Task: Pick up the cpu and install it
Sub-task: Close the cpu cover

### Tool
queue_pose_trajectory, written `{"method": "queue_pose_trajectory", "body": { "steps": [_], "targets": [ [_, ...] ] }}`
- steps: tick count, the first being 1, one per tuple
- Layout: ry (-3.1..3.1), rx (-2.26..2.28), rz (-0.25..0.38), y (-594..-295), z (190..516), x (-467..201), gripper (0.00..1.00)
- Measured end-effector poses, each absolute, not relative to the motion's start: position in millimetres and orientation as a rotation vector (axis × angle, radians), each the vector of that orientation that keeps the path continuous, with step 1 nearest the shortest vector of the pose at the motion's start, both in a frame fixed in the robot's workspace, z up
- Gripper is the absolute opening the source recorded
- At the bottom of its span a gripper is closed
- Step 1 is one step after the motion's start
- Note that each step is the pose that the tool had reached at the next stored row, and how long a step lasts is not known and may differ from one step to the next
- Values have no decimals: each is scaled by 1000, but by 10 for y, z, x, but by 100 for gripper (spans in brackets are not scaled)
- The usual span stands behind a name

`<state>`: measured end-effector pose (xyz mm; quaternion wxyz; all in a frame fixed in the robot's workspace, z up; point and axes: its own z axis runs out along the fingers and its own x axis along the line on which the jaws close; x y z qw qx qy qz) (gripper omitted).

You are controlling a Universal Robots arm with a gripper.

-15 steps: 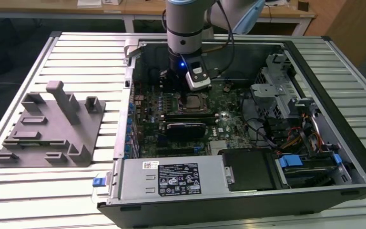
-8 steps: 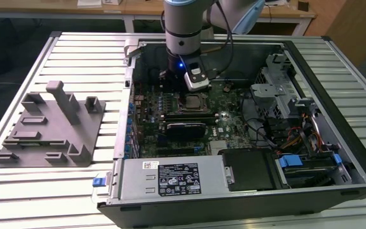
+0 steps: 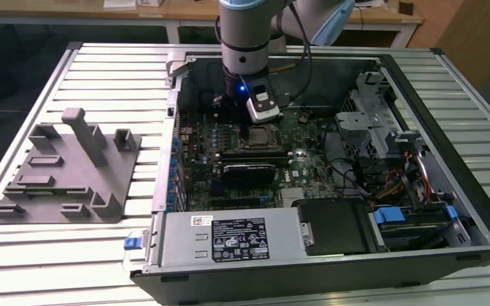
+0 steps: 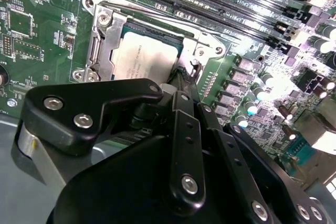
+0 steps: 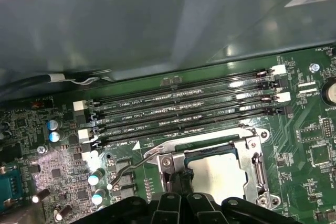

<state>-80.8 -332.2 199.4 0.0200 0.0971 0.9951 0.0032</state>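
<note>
The cpu [image 4: 144,59] is a silvery square chip lying flat inside the metal socket frame [image 4: 102,40] on the green motherboard. It also shows as the cpu [image 5: 218,171] in the first wrist view and the cpu [image 3: 259,136] in the exterior view. My gripper [image 4: 182,76] hangs straight down over the socket. Its black fingers come together to a narrow tip at the chip's edge, beside the frame's rim. Nothing shows between them. In the exterior view the gripper [image 3: 260,119] sits just above the socket.
The board lies inside an open computer case [image 3: 449,210] with tall walls. Memory slots [image 5: 184,108] run beside the socket, with its wire lever [image 5: 131,167] and capacitors [image 5: 97,178] nearby. A power supply [image 3: 228,239] fills the near side. A grey fixture block [image 3: 66,172] stands on the table at the exterior view's left.
</note>
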Motion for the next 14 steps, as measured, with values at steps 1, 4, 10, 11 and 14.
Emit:
{"method": "queue_pose_trajectory", "body": {
  "steps": [1,4,10,11,14],
  "targets": [
    [3087,301,10,-3322,1992,-811,11],
    [3087,301,10,-3323,1992,-812,11],
    [3087,301,10,-3322,1984,-830,11],
    [3087,301,10,-3322,1984,-832,11],
    [3087,301,10,-3322,1984,-833,11]
  ]
}}
